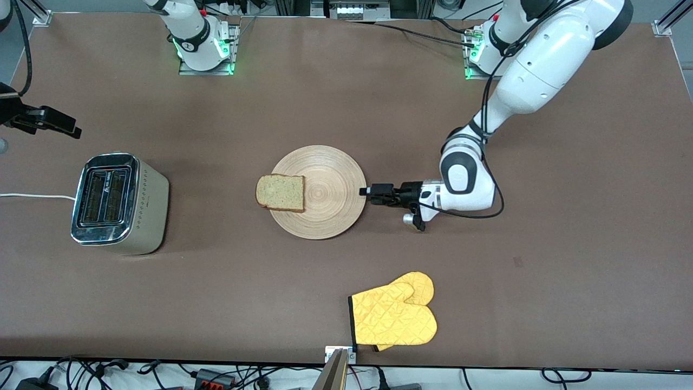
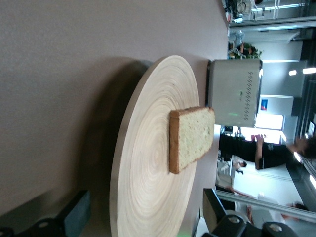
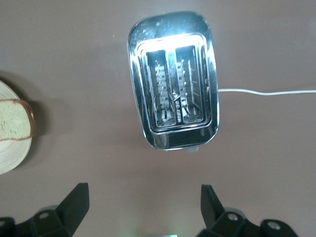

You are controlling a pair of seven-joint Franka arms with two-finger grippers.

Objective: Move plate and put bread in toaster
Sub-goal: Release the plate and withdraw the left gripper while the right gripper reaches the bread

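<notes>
- Resting on the brown surface (image 1: 541,281), one round light-wood plate (image 1: 330,200) lies at mid-table, flat, with fine concentric rings showing across its face.
- One slice of bread (image 1: 280,193) lies flat on the plate, at the rim toward the right arm's end of the table; its crust overhangs that rim slightly.
- One two-slot toaster (image 1: 120,203) stands upright toward the right arm's end of the table, well apart from the plate; both slots are empty in the right wrist view, and one white cord (image 1: 32,196) runs from it toward the table edge.
- One pair of yellow quilted oven mitts (image 1: 394,314), one lying on the other, lies nearer to the front camera than the plate, well apart from it.
- Left tool (image 1: 367,192): low at the plate's rim on the side toward the left arm's end, fingers released and spread to either side of the rim, grasping nothing.
- Right tool (image 3: 143,207): raised over the surface beside the toaster, fingers spread wide and empty; this arm is moving.
</notes>
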